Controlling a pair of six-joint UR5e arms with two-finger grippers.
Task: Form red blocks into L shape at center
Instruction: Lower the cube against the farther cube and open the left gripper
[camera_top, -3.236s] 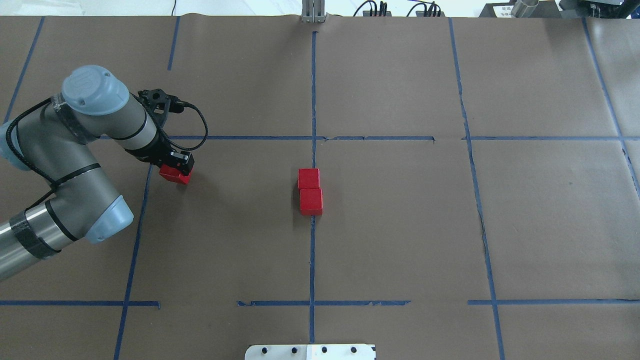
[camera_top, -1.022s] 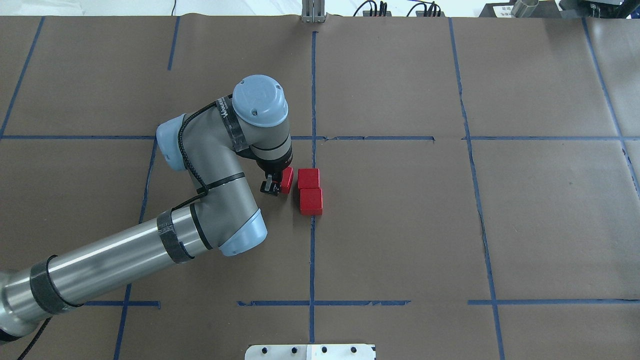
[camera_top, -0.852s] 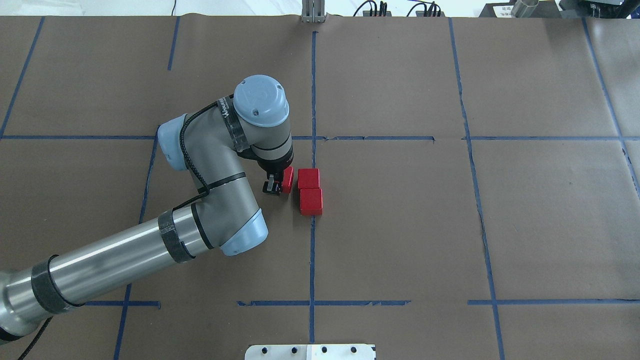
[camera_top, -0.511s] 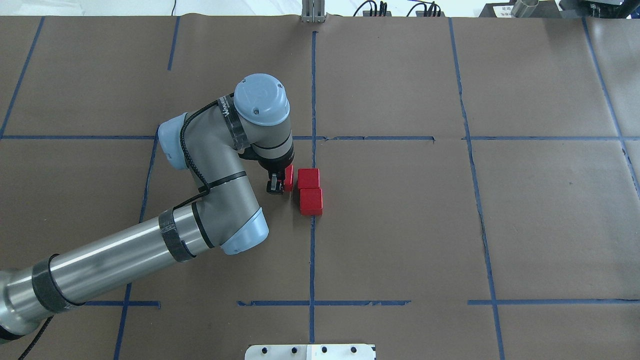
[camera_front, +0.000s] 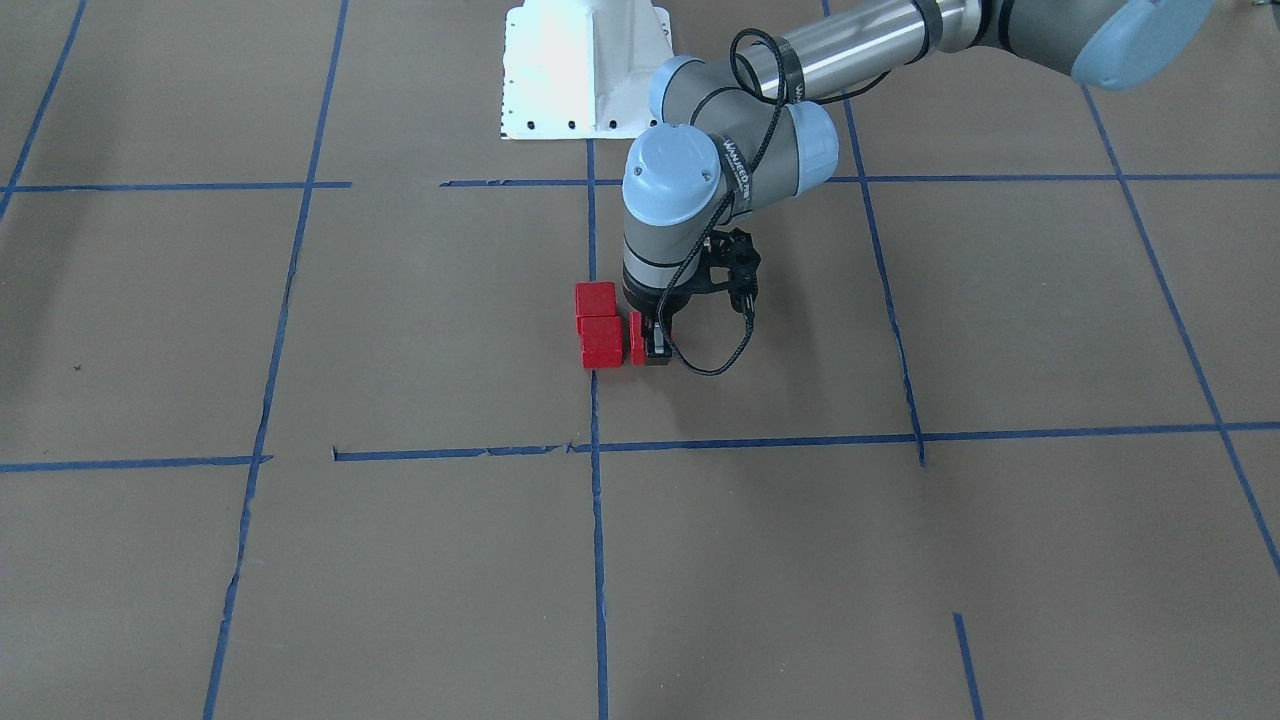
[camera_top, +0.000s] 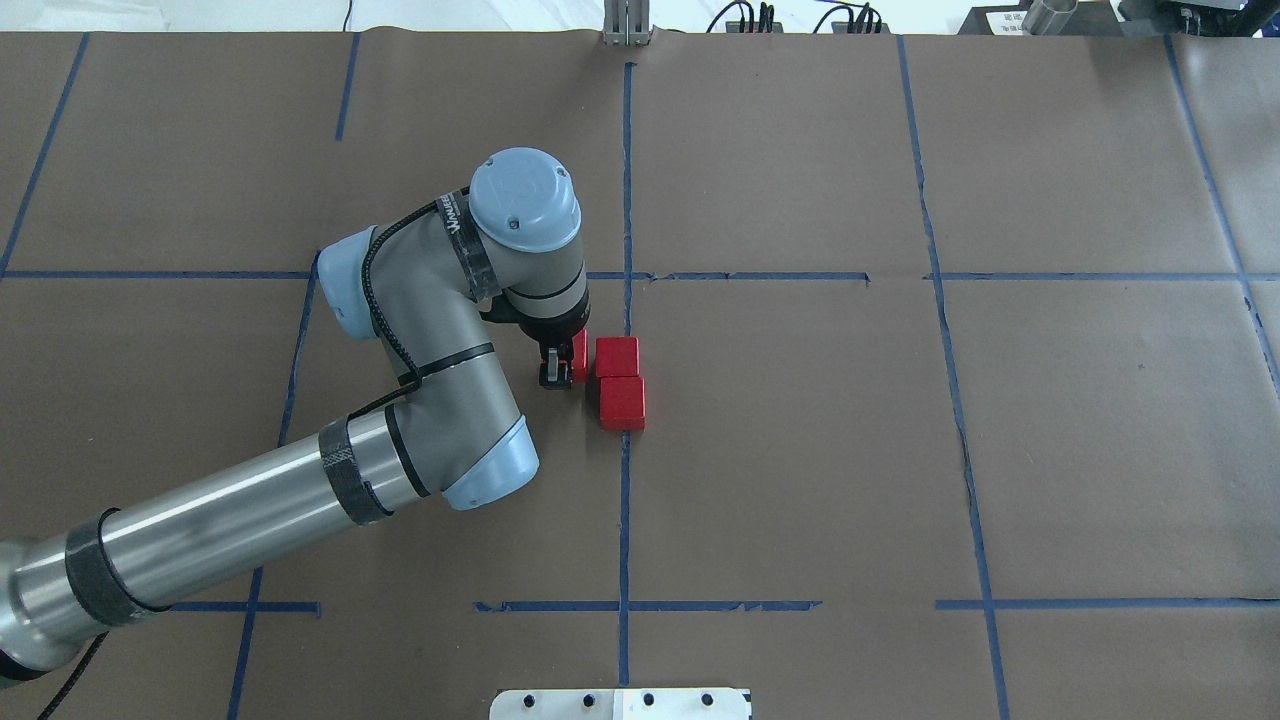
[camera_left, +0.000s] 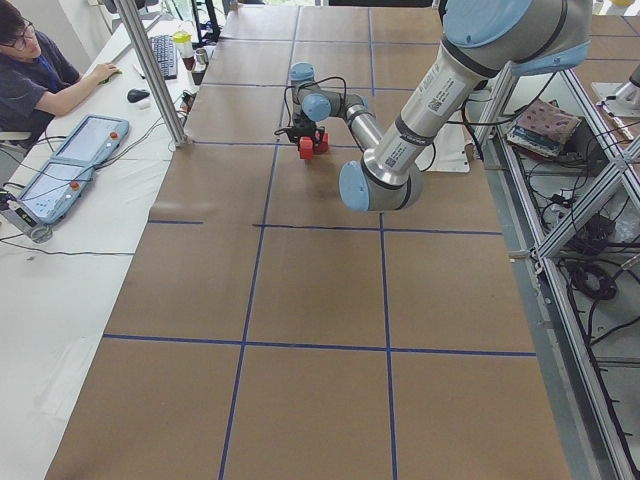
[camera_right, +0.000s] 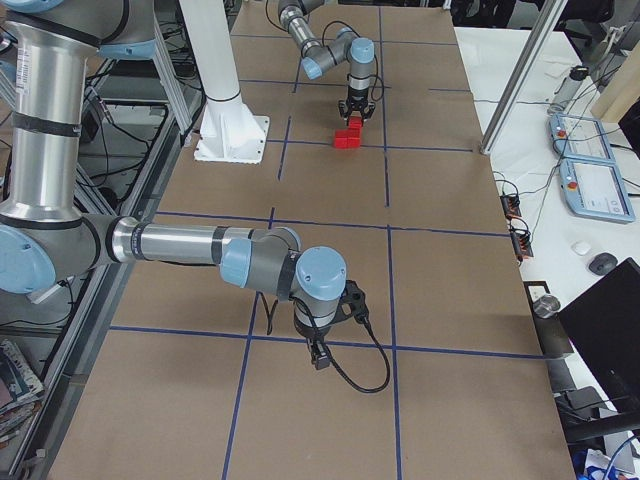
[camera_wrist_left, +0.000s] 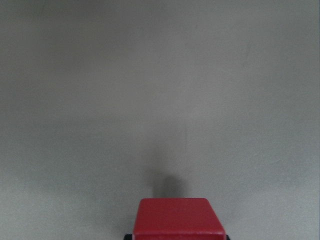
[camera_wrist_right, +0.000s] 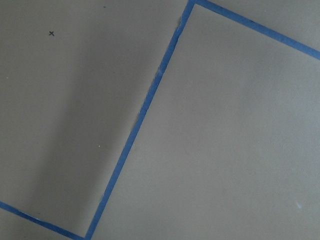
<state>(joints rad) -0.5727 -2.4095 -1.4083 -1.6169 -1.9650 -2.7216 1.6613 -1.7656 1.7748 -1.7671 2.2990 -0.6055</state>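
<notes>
Left gripper (camera_top: 562, 366) jaws clamp a matte red cube (camera_top: 579, 357) just left of two touching red cubes (camera_top: 620, 385); right gripper (camera_right: 318, 357) jaws, cannot tell

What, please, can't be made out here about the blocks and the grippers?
Held red block: overhead, the left wrist covers most of it.
Left gripper: the left wrist view's bottom edge cuts off its fingers.
Right gripper: cannot tell whether its jaws are open or closed.

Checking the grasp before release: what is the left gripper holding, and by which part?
The left gripper holds a red block, pinched across two opposite side faces.
</notes>
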